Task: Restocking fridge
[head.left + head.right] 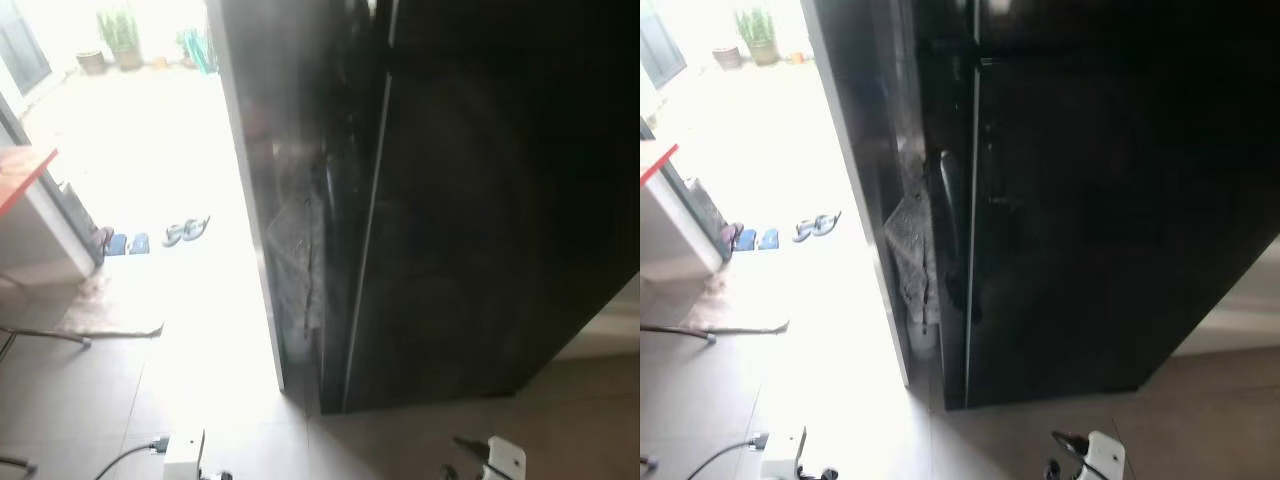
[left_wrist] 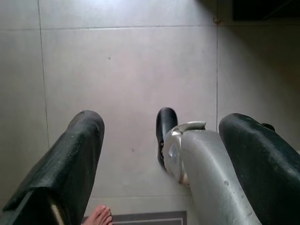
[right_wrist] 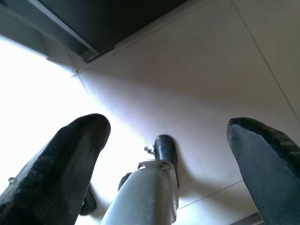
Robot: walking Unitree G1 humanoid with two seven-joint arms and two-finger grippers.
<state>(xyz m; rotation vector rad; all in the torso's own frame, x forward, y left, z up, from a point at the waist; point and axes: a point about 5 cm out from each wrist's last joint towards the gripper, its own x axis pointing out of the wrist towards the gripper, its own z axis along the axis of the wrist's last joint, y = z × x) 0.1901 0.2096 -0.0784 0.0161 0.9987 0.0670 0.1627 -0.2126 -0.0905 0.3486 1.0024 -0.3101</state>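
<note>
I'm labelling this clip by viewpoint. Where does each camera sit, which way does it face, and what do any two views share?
Left eye, right eye: on the head, looking down at the closed black fridge and bright doorway.
Left wrist: along the open left gripper down at the tiled floor, the robot's leg and a person's bare toes.
Right wrist: along the open right gripper at floor and fridge base.
Shared: both wrist views show floor and a leg.
</note>
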